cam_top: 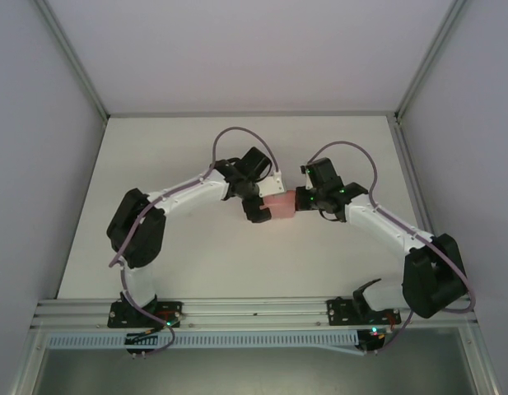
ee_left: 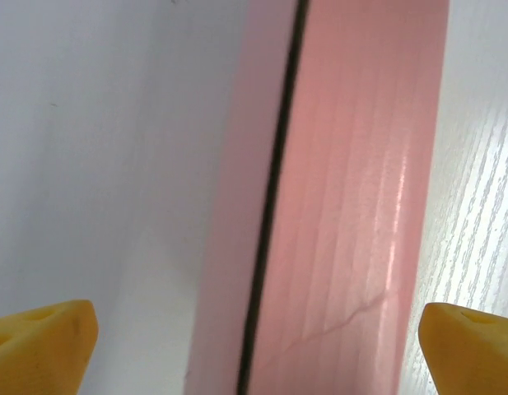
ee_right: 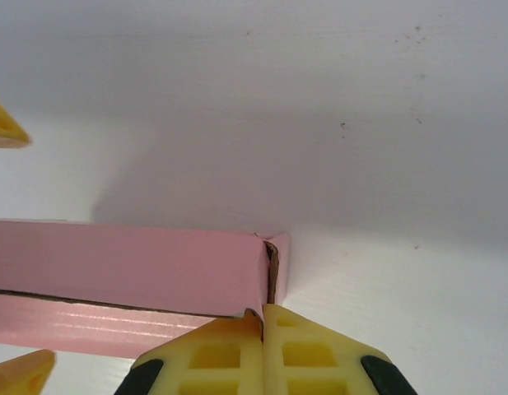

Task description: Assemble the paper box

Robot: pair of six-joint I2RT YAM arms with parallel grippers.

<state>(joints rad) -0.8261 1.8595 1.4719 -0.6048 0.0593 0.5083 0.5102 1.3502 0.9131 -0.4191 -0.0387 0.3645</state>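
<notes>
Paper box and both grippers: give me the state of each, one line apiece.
paper box: folded into a slim box shape, with a dark gap open along one long seam.
left gripper: open, fingers wide on either side of the box, not touching it.
right gripper: shut, pinching the box's end edge.

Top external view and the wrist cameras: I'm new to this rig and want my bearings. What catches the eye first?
The pink paper box stands out mid-table against the white table, where the two grippers meet. The right gripper is shut on the box's end, its yellow fingers pressed together. The left gripper is open, its fingertips wide apart on either side of the box.
</notes>
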